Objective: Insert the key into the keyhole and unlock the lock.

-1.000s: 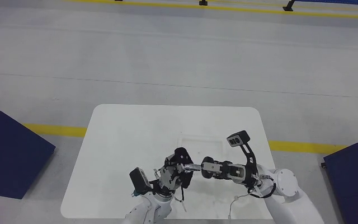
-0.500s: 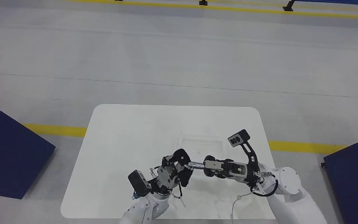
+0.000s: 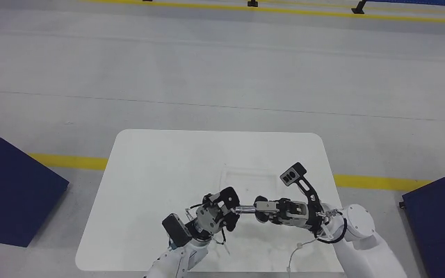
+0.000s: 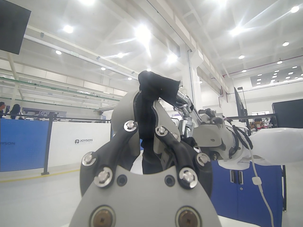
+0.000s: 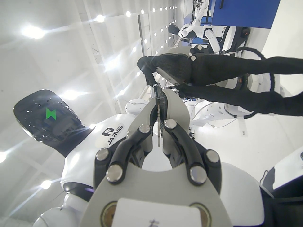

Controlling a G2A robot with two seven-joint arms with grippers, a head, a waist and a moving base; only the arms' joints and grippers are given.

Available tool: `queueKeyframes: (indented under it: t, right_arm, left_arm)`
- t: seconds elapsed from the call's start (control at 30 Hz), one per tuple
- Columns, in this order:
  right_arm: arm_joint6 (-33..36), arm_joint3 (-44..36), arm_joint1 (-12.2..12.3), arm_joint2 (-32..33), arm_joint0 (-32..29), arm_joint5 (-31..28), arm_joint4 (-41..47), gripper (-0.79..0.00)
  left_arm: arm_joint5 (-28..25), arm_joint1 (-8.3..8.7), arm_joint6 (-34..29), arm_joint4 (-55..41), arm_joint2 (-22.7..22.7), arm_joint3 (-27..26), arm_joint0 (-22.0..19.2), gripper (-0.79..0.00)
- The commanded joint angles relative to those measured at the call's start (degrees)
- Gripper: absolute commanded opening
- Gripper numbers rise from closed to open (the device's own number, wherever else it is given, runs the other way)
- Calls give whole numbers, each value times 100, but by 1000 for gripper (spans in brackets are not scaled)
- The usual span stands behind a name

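Both arms are raised over the front of the white table (image 3: 174, 160), tip to tip. My left gripper (image 3: 224, 210), with black fabric-covered fingers (image 4: 151, 109), is shut on a silver lock (image 4: 159, 116) whose body sticks out past their tips. My right gripper (image 3: 260, 207) is shut on the flat metal key (image 5: 158, 124), seen edge-on between its fingers. The key (image 3: 243, 206) points at the lock, and its tip reaches the lock's silver body. The keyhole is hidden, so I cannot tell how deep the key sits. The right gripper (image 4: 208, 133) meets the lock from the side.
A faint rectangular outline (image 3: 254, 174) marks the table's middle. Blue barriers stand off the table on the left (image 3: 21, 194) and the right (image 3: 427, 208). A white cable (image 3: 292, 254) hangs under the right arm.
Both grippers have kept almost the same place, staying tip to tip. The key is about as close to the left gripper as before.
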Motion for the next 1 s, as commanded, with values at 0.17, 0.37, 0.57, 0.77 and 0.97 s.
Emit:
queueKeyframes:
  t: [0.17, 0.37, 0.57, 0.77, 0.97]
  right_arm:
    - [90, 73, 5, 4, 45, 367, 253, -785]
    - [149, 104, 17, 24, 70, 514, 253, -785]
    - [236, 162, 30, 31, 76, 764, 344, -785]
    - [363, 229, 41, 7, 113, 1085, 495, -785]
    - [385, 232, 45, 12, 130, 1113, 485, -785]
  left_arm:
    - [309, 30, 9, 186, -79, 13, -23, -785]
    - [519, 53, -49, 281, -136, -2, -21, -785]
    - [744, 77, -85, 412, -199, -33, -25, -785]
    - [879, 103, -111, 551, -232, -65, -18, -785]
    - [826, 108, -105, 406, -239, -90, 7, -785]
